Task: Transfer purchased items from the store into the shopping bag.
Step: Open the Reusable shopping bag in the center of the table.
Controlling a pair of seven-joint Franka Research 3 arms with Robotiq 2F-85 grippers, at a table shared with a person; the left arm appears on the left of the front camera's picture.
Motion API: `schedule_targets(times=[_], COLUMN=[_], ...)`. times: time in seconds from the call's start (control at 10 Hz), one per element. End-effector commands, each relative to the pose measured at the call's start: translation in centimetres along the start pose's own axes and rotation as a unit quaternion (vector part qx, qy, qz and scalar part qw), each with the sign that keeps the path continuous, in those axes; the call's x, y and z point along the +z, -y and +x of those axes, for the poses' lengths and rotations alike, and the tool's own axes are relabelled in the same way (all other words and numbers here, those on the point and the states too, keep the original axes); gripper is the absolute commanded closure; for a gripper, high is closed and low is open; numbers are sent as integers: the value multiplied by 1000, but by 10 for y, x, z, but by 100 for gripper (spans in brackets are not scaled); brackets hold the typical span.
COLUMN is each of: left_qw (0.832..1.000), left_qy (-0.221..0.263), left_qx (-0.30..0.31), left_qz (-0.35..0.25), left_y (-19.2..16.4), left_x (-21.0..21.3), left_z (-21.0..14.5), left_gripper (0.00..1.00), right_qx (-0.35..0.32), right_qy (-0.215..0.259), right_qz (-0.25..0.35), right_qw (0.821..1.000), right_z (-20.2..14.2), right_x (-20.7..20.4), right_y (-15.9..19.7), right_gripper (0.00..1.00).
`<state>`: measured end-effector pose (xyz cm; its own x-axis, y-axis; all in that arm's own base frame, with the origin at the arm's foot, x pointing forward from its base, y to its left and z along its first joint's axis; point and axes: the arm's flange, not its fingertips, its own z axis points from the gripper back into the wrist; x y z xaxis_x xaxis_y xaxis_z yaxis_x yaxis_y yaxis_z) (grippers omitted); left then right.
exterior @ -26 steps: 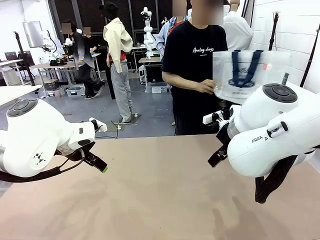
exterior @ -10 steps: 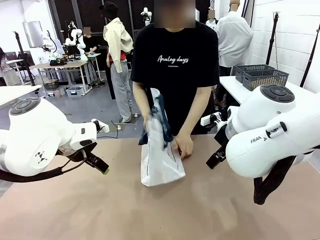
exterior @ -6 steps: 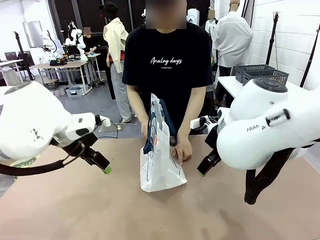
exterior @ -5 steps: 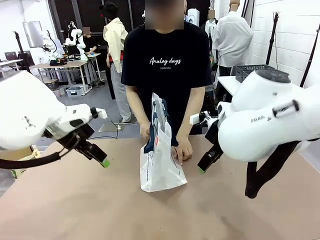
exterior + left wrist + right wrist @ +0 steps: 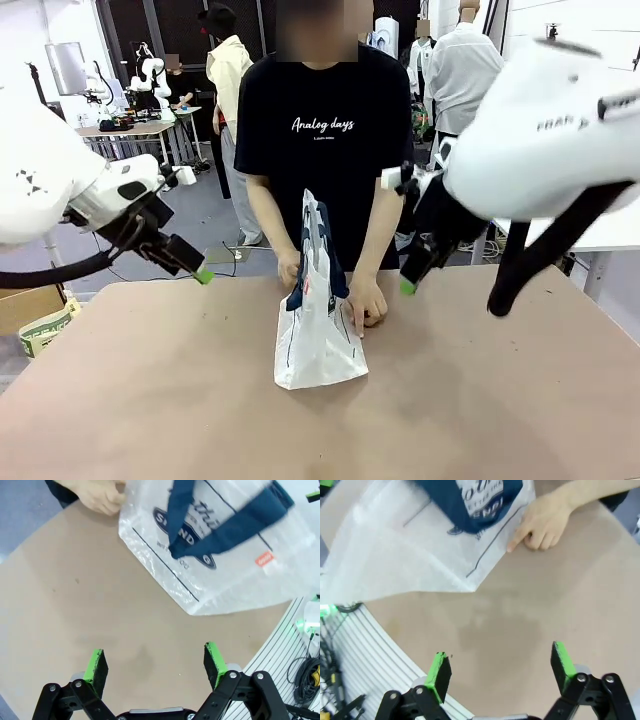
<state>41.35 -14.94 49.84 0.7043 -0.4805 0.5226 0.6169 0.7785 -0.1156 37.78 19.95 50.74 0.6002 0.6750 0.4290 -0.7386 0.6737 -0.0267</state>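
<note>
The shopping bag (image 5: 318, 318), clear plastic with navy straps, stands on the brown table near the far edge, steadied by the person's two hands (image 5: 368, 303). It also shows as the shopping bag (image 5: 220, 545) with its oval logo and red tag, and as the shopping bag (image 5: 435, 535) with a hand (image 5: 540, 525) at its corner. My left gripper (image 5: 199, 273) hangs open above the table's left side; my left gripper (image 5: 155, 662) holds nothing. My right gripper (image 5: 408, 284) is open and raised right of the bag; my right gripper (image 5: 500, 667) is empty. The store and the purchased items are out of view.
The person in a black T-shirt (image 5: 325, 140) stands at the table's far edge behind the bag. A cardboard box and a printed package lie off the table's left edge. Bare tabletop (image 5: 320, 430) stretches in front of the bag.
Both arms have risen and swung up from the table, their grippers lifting toward the far side. The person keeps holding the bag upright, shifting it slightly.
</note>
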Motion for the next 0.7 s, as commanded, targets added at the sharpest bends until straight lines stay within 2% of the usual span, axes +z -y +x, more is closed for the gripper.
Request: schedule_targets(times=[0.0,0.4,0.5,0.6], left_qw=[1000,999,998,1000], left_qy=[16,28,40,30], left_qx=[3,-15,-49,-2], left_qz=[-6,-11,-27,5], left_y=[-13,-13,-11,-11], left_x=[8,15,15,20], left_z=[29,72,58,68], left_gripper=[0,0,0,0], right_qx=[11,-1,13,13], right_qy=[12,29,32,32], right_qz=[8,-26,-16,-16], right_qw=[1000,999,999,999], right_z=[28,85,62,62], right_x=[19,36,44,44], right_y=[8,15,7,7], right_gripper=[0,0,0,0])
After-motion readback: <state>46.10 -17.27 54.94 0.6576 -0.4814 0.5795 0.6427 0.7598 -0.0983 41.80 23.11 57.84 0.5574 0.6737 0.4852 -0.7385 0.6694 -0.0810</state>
